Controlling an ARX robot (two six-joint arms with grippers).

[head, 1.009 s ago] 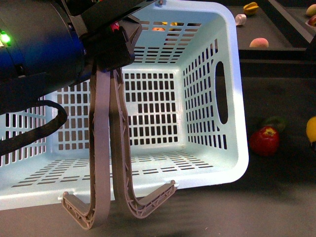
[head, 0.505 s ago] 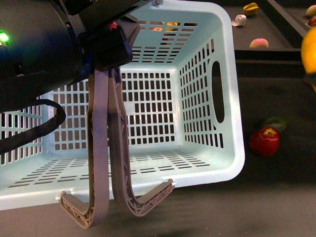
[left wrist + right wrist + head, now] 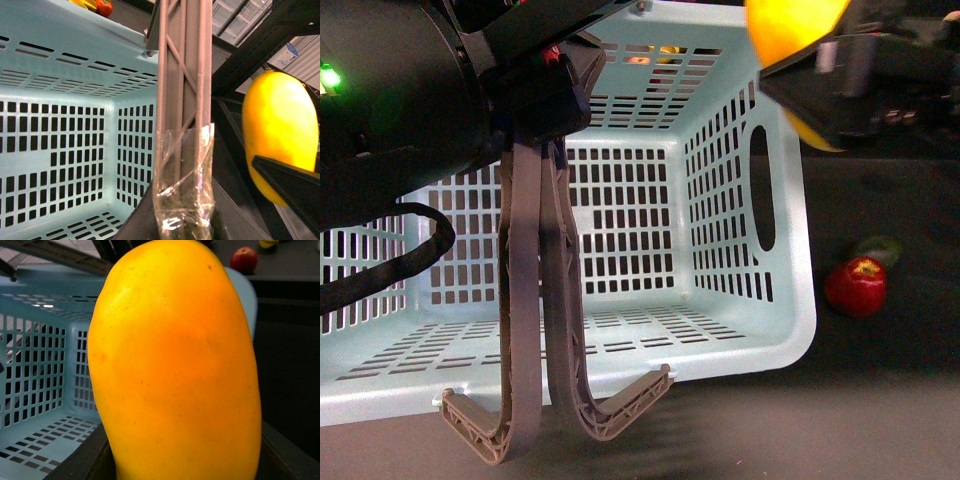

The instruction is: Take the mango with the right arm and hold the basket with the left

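Moved up and leftward, our right gripper (image 3: pixel 802 75), closed around the smooth yellow-orange oval mango (image 3: pixel 790 25), hovers by the rim of the turquoise slotted plastic basket (image 3: pixel 798 260); our left gripper (image 3: pixel 535 125) clamps its rim, steadying it.

Mango (image 3: pixel 788 28) above basket (image 3: pixel 798 330), apple (image 3: pixel 856 286) to right

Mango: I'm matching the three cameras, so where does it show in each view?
Front view: mango at the top edge, right of centre, over the basket rim.
Left wrist view: mango at the right side.
Right wrist view: mango fills the centre.
Shared landmark: the basket, in all three.
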